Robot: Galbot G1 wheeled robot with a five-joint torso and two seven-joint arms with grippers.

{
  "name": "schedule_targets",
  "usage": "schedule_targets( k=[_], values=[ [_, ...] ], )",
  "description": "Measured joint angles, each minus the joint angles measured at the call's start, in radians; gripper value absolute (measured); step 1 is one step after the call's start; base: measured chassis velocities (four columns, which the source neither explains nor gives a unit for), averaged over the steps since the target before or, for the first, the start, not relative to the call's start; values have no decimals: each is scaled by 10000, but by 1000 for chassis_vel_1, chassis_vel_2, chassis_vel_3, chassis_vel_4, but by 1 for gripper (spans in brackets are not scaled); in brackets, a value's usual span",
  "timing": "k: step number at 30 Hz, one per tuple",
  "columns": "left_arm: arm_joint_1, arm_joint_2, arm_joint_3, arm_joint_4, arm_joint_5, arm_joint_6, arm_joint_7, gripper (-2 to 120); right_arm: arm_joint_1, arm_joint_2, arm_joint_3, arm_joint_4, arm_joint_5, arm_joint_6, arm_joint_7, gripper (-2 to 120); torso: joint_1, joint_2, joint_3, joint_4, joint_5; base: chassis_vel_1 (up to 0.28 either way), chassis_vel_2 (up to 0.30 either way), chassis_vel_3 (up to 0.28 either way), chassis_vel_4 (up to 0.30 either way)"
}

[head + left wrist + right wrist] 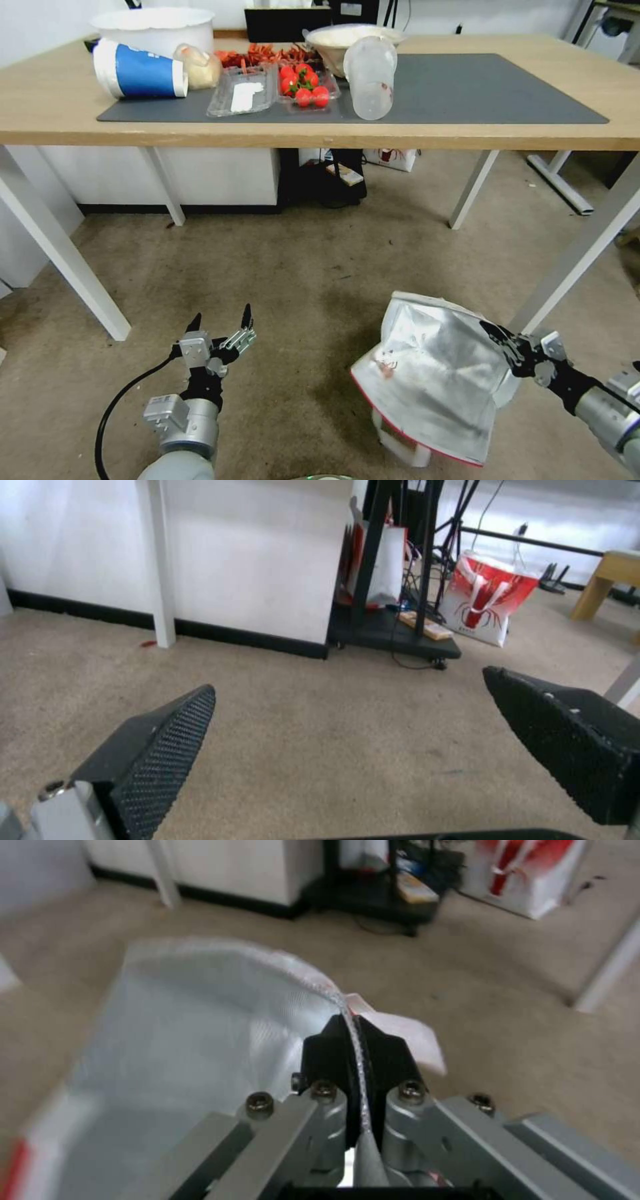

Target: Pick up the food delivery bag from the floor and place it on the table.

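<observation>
Food delivery bag (427, 373), silver foil lining exposed and red trim along its lower edge, tilted low over the beige carpet (300, 280) in front of the table (467, 133), near a white table leg (573, 260). Right gripper (495, 331) pinches the bag's upper rim, black fingers (327, 1050) pressed together on the foil edge. Left gripper (221, 319) hovers above the carpet beside the bag, apart from it, fingers (167, 740) spread wide. On the tabletop's dark grey mat (467, 90): a toppled blue-and-white cup (137, 70), a tray of cherry tomatoes (305, 85), a clear plastic cup (370, 77).
</observation>
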Motion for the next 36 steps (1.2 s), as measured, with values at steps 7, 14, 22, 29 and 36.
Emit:
schedule_targets(
  k=[7, 14, 22, 29, 36],
  values=[
    [40, -3, -87, -118, -32, 3, -91, 100, -110, -995, 64, 1394, 2410, -1295, 639, 0, 0, 0, 0, 0, 0, 0, 0, 0, 0],
    [-29, 10, -138, -132, -99, 60, -201, 100, -149, -1956, 342, 2264, 4635, -2255, 1490, 0, 0, 0, 0, 0, 1, 0, 0, 0, 0],
    [-146, -22, -176, -150, -188, 222, -338, 100, 25, -2830, 735, 2498, 7674, -3230, 2053, 0, 0, 0, 1, 1, 2, 0, 0, 0, 0],
    [-163, 24, -294, -216, -346, 347, -317, 100, -31, -3406, 818, 2465, 8564, -3357, 950, 0, 0, 0, 0, 0, 1, 0, 0, 0, 0],
    [-200, 47, -358, -267, -397, 472, -291, 100, -28, -3988, 982, 2578, 9239, -3452, 782, 0, 0, 0, 1, 0, 1, 0, 0, 0, 0]
  ],
)
